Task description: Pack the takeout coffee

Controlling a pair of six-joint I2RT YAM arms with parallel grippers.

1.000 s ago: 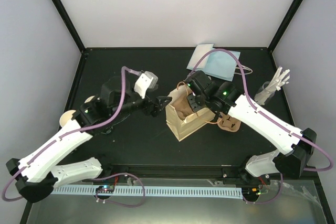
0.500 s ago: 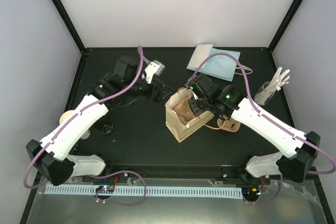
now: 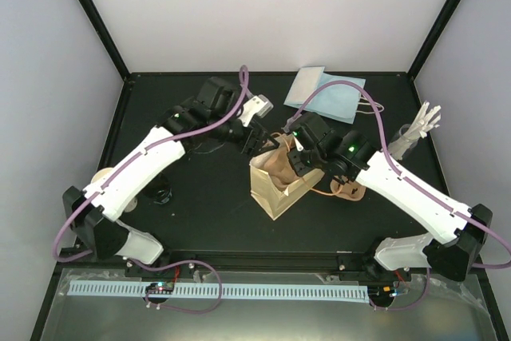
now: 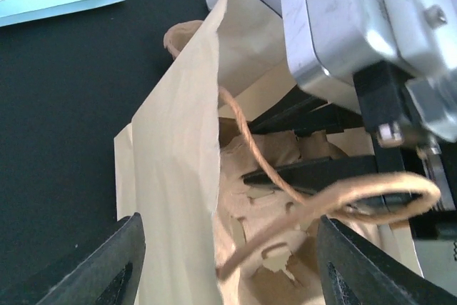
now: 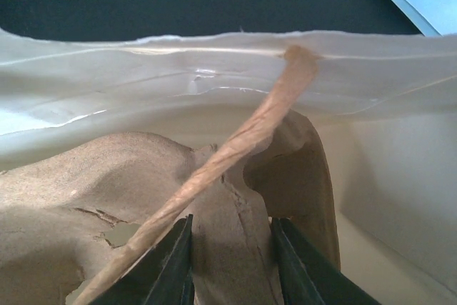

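Black tabletop (image 3: 207,221), pale walls behind. Centre: tan paper bag (image 3: 275,189) upright, mouth open. Down inside bag: right gripper (image 5: 228,241), fingers pinched on brown pulp carrier (image 5: 86,176); twine handle (image 5: 243,141) crossing in front. At bag's left rim: left gripper (image 4: 228,226), jaws spread wide, bag wall between them. Whereabouts of takeout coffee: cannot tell, not made out in any view.

Left arm (image 3: 152,161) swung from left side of tabletop (image 3: 207,213) up and right. Left end effector (image 3: 259,143) now at mouth of paper bag (image 3: 275,185), fingers straddling its wall. Jaws slightly narrower.
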